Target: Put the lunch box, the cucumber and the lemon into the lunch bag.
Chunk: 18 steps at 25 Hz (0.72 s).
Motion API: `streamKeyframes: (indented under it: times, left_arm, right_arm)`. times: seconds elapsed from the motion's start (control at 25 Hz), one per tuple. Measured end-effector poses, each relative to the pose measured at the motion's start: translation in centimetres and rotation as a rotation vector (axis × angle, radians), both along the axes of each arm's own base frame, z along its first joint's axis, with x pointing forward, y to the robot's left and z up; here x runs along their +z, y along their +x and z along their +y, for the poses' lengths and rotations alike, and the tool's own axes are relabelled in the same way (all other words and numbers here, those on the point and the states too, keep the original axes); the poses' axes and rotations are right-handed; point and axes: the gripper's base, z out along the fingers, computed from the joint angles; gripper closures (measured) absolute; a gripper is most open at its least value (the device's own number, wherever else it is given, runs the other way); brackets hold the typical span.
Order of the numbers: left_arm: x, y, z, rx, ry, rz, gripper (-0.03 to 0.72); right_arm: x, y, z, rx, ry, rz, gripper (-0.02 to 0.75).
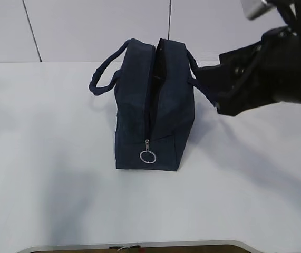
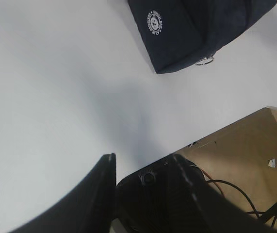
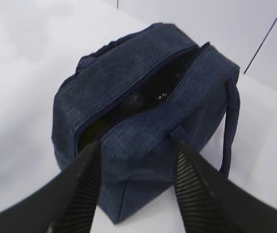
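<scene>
Your right pincer (image 3: 136, 187) was the nearer one. It hung just over the lunch bag (image 1: 153, 113), by the bag's right side. Its two fingers (image 3: 80, 191) stood apart, with nothing between them. The bag sat upright on the white tabletop (image 1: 45, 158), and its long slit on top ran away from you, from the ring pull (image 1: 147, 156) toward the back. The slit was open, and the inside looked dark. I could not tell the lunch box, the cucumber or the lemon in there; none lay out on the tabletop. Your left pincer (image 2: 143, 170) was high and well apart from the bag, also open and empty.
</scene>
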Motion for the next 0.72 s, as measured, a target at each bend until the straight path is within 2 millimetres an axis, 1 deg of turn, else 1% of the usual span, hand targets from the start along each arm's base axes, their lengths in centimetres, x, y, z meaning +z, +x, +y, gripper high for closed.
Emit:
streamKeyframes:
  times: [0.08,0.16,0.4,0.48,0.64,0.72]
  left_arm:
    - [0.2,-0.3,0.1,-0.001,-0.002,-0.009,0.433]
    - [0.3,-0.4,0.1,-0.001,-0.002,-0.012,0.433]
    - [0.3,-0.4,0.1,-0.001,-0.002,-0.012,0.433]
    - [0.3,-0.4,0.1,-0.002,-0.002,-0.011,0.434]
    - [0.3,-0.4,0.1,-0.002,-0.002,-0.011,0.435]
    - [0.3,-0.4,0.1,-0.002,-0.002,-0.011,0.435]
  right_arm:
    - [-1.5,-0.2,-0.2,-0.012,0.029,-0.035,0.346]
    - [-2.2,-0.2,-0.3,-0.018,0.037,-0.041,0.346]
    - [-3.6,0.8,0.3,-0.026,0.039,-0.043,0.346]
    - [-4.4,1.0,0.4,-0.030,0.040,-0.053,0.346]
    - [-6.6,0.5,-0.2,-0.050,0.081,-0.140,0.347]
    - [-7.7,0.1,-0.5,-0.049,0.099,-0.187,0.362]
